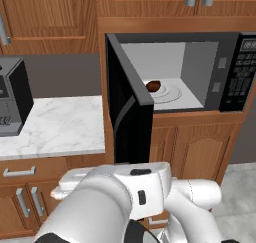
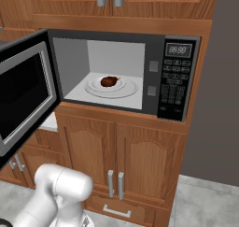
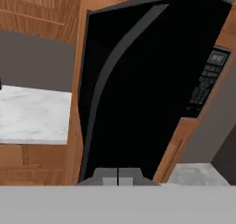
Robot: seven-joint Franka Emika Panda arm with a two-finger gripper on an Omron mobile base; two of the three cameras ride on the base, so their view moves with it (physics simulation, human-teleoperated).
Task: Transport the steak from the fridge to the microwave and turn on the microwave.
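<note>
Inside the microwave (image 2: 122,72), on a small round white plate on the turntable, lies a single dark brown steak (image 2: 109,81), roughly at the plate's middle and touching nothing else. The left base view shows the same steak (image 1: 153,85) just past the edge of the open door. The microwave has one door (image 1: 129,112), black with dark glass, hinged on its left side and swung wide out into the room; in the right base view it (image 2: 23,95) stands at the left edge, its inner frame grey. One keypad (image 2: 174,76) with a small display above it sits on the microwave's right side.

In the hand view, the tool (image 3: 118,177) has its two finger tips pressed together with nothing between them, pointed at the outer face of the door (image 3: 138,89), where one long curved grey handle (image 3: 110,75) runs down it. The tool is close to the door, but contact cannot be made out.

To the left, a marble counter (image 1: 60,124) carries one smaller black appliance (image 1: 12,97) at its far left. Two wooden cabinet doors (image 2: 119,160) sit below the microwave, each with one metal handle.
</note>
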